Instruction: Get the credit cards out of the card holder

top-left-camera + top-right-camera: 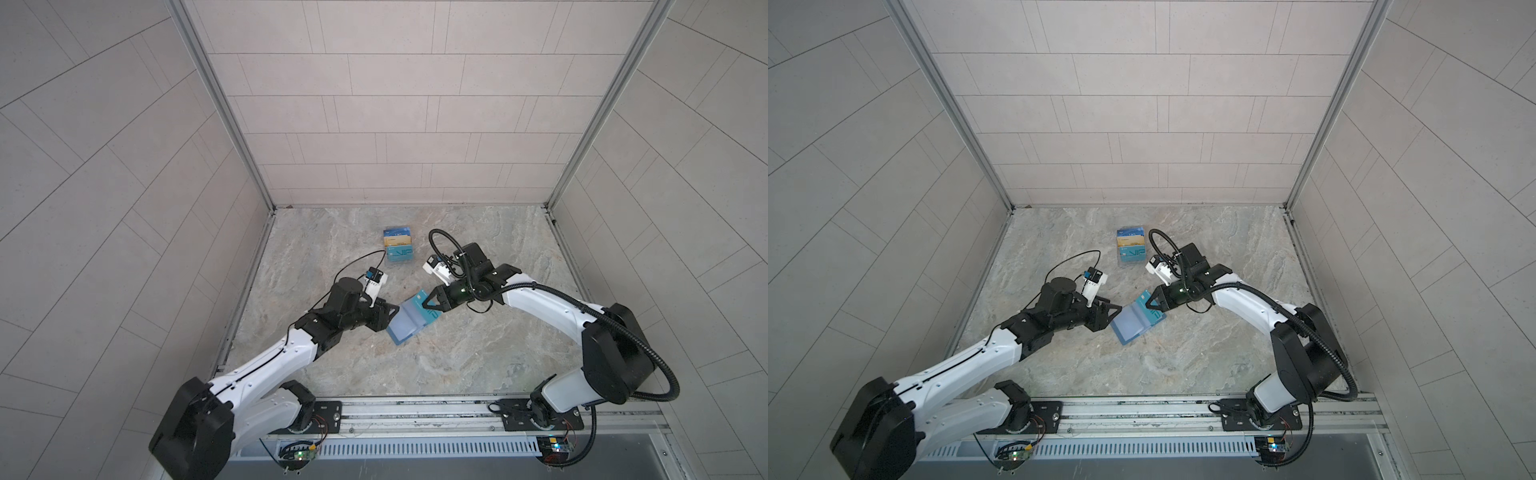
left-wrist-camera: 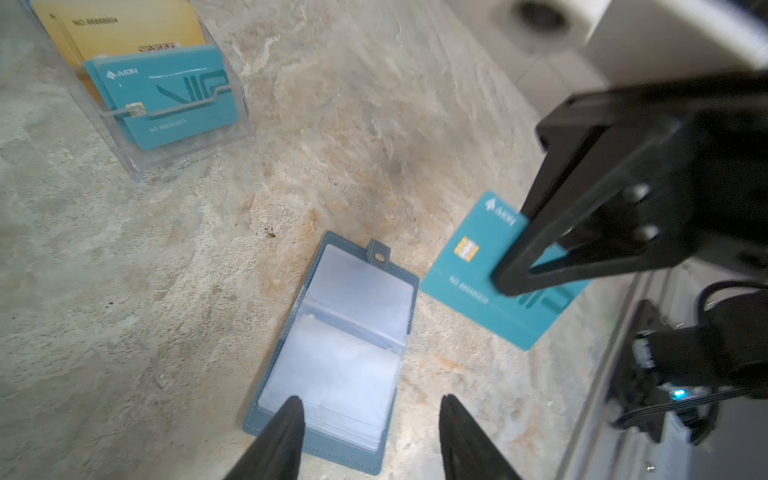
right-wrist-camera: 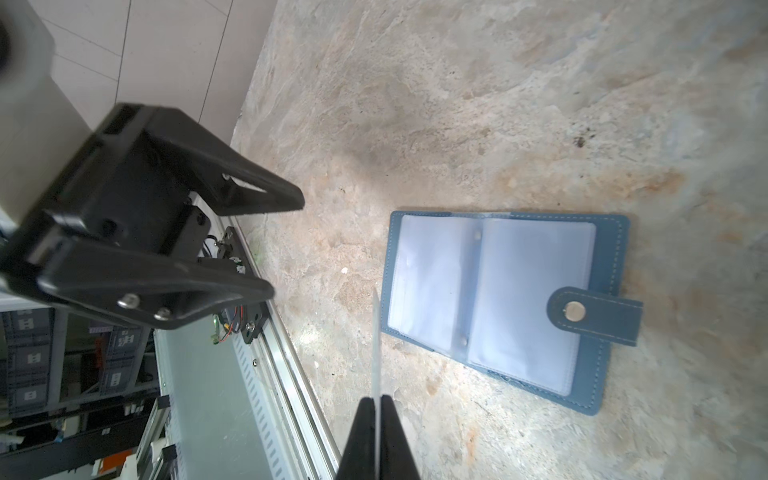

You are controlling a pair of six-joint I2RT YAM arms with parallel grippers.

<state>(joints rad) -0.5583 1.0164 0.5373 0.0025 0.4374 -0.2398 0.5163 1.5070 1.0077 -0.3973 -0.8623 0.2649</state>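
Note:
The teal-blue card holder lies open on the marble table, its pale clear sleeves facing up. My right gripper is shut on a teal credit card, which sits just off the holder's tab end and clear of it. The right wrist view shows that card edge-on. My left gripper is open at the holder's opposite end. One fingertip is over the cover's edge, and nothing is between the fingers.
A clear tiered stand with teal and gold cards stands behind the holder. A metal rail runs along the table's front edge. Tiled walls enclose the left, right and back.

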